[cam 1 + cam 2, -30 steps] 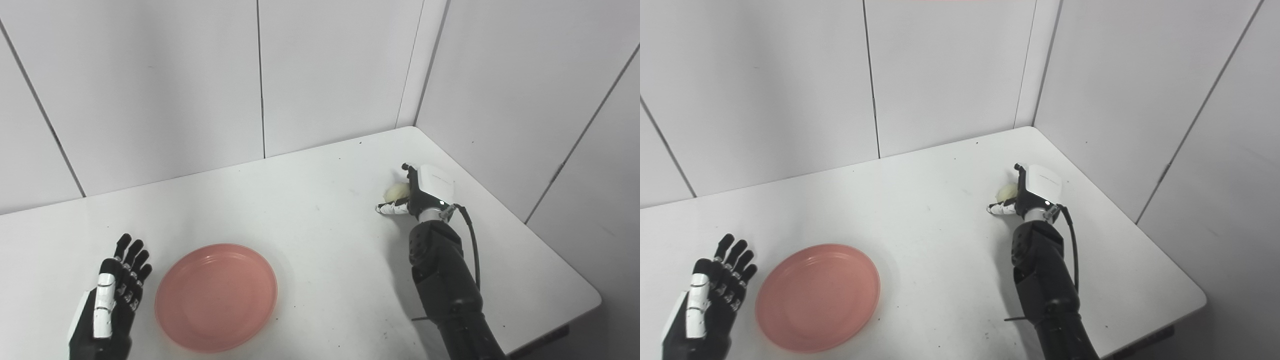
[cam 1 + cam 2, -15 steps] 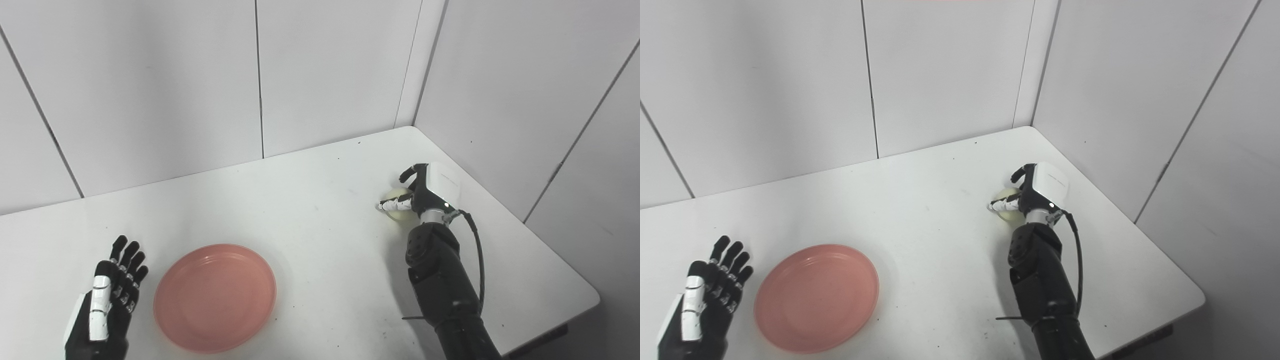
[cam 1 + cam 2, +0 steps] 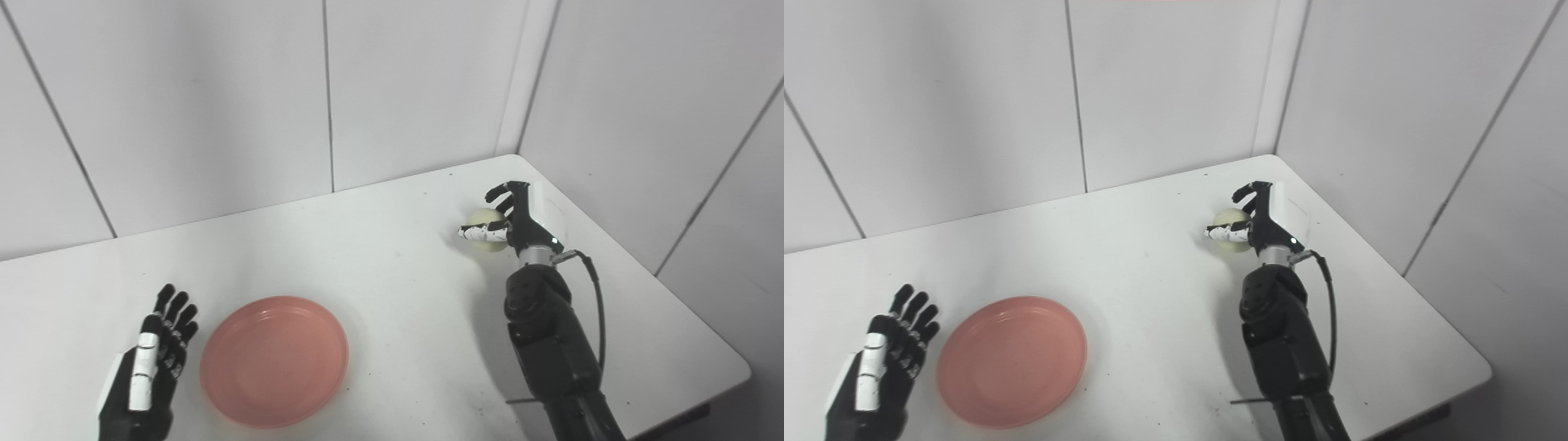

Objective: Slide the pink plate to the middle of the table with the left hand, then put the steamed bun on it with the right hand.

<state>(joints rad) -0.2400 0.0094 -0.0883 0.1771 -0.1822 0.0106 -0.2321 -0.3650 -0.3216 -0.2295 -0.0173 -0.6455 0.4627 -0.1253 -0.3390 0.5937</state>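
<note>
Our right hand (image 3: pixel 511 220) is closed around the bun (image 3: pixel 484 221), thumb across its near side and the other fingers curled over the far side, far right of the table (image 3: pixel 392 257) near the back corner. The bun looks lifted just off the surface, since a shadow lies under and beside it, though we cannot be sure it is fully clear of the tabletop. We judge the side-on wrap suits a soft round thing: it cradles rather than pinches. The plate (image 3: pixel 274 360) sits left of centre, near the front edge, flat and with nothing on it. It reads as short of the true middle, yet it is within the right arm's likely reach, so we take the slide as done or near enough. Our left hand (image 3: pixel 150 373) rests just beside the plate's left rim, fingers straight and a little apart, holding nothing and, as far as we can tell, not touching the plate; we judge it parked clear so the right arm has room to come in. Hard to make out: the hand's white back covers the bun's right side, so the contact there goes unseen. The left wrist is cut off by the bottom edge, as is the right upper arm. The bun's surface detail is too small to read.
</note>
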